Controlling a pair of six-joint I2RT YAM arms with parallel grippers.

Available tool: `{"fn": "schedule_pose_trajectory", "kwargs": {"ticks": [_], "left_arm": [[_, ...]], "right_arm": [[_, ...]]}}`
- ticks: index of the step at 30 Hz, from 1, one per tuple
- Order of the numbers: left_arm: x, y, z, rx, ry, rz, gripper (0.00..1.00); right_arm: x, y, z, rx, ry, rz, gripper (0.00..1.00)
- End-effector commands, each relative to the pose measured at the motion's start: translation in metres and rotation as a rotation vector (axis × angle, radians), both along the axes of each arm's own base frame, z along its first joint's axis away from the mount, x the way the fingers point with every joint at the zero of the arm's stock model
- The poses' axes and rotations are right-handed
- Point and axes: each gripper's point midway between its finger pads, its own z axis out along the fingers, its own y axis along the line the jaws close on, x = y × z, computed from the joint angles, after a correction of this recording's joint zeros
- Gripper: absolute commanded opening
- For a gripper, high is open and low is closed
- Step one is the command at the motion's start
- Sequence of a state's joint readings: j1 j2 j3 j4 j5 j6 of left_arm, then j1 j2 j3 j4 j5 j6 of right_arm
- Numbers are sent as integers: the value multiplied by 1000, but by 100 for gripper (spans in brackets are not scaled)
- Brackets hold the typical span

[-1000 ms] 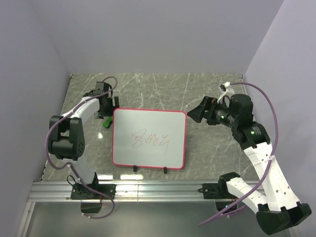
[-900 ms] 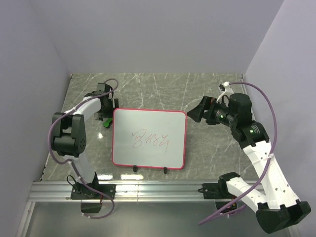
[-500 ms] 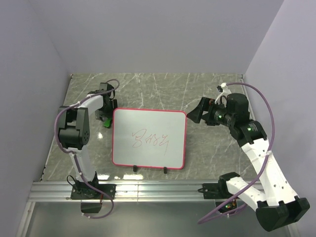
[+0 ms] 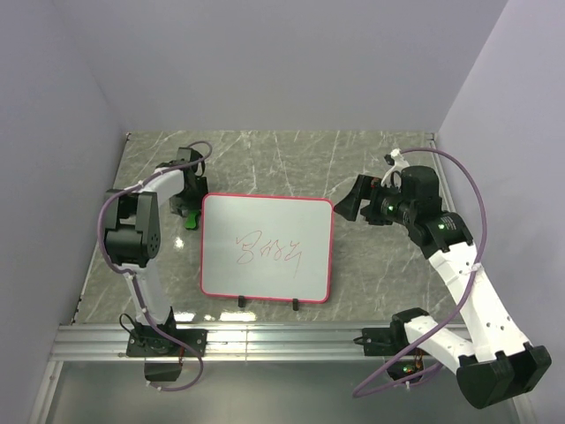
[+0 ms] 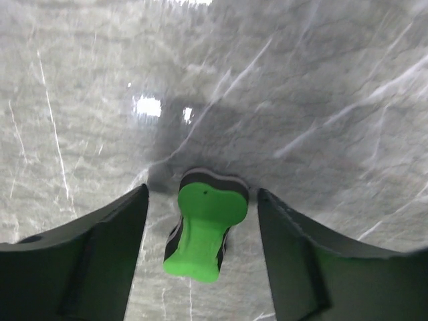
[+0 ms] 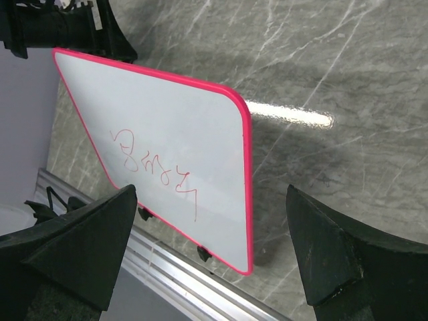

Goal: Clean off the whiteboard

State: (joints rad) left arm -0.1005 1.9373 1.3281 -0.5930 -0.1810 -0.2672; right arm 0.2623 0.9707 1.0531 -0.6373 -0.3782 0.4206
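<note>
Left pincer [image 5: 202,195]: wide, has swung in to straddle eraser [image 5: 204,231].
Right pincer [image 4: 349,208]: wide, moving down.
Whiteboard [image 4: 265,216]: scribble [image 4: 269,252] unerased; grasp likely next.

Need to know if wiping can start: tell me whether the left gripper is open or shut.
Open: the left gripper's fingers stand apart, with the green eraser between them and gaps showing on either side.
</note>
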Motion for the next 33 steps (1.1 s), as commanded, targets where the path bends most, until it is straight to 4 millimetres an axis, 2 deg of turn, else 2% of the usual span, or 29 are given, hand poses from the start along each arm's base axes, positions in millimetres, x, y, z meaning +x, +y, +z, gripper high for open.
{"fn": "schedule_pose_trajectory", "kwargs": {"ticks": [1, 3, 7, 10, 15, 21, 24, 27, 28, 31, 33], "left_arm": [[-12, -1, 15, -19, 4, 6, 73], [-9, -3, 24, -34, -14, -3, 74], [-12, -3, 28, -27, -8, 2, 65], [-20, -2, 20, -31, 8, 1, 63], [-23, -2, 7, -33, 29, 7, 60], [-18, -4, -5, -43, 29, 14, 49], [-13, -6, -9, -50, 30, 16, 39], [-13, -11, -13, -78, 37, 4, 20], [-15, -15, -17, -103, 42, -2, 0], [-17, -24, -20, -184, 51, -16, 0], [-15, -25, -15, -220, 43, -1, 0]], "right_arm": [[1, 2, -2, -5, -8, 15, 99], [-2, 4, -8, 6, 8, 26, 99], [-5, 6, -14, 21, 21, 27, 98], [-7, 5, -17, 18, 24, 25, 98], [-10, 3, -19, 7, 27, 24, 98], [-11, -1, -13, -13, 16, 17, 98], [-10, 0, -11, -4, 16, 16, 98], [-9, 5, -10, 16, 15, 38, 98], [-5, 7, -10, 17, 4, 45, 98], [3, 10, -13, 17, -8, 58, 98], [8, 17, -16, 35, -22, 95, 98]]}}
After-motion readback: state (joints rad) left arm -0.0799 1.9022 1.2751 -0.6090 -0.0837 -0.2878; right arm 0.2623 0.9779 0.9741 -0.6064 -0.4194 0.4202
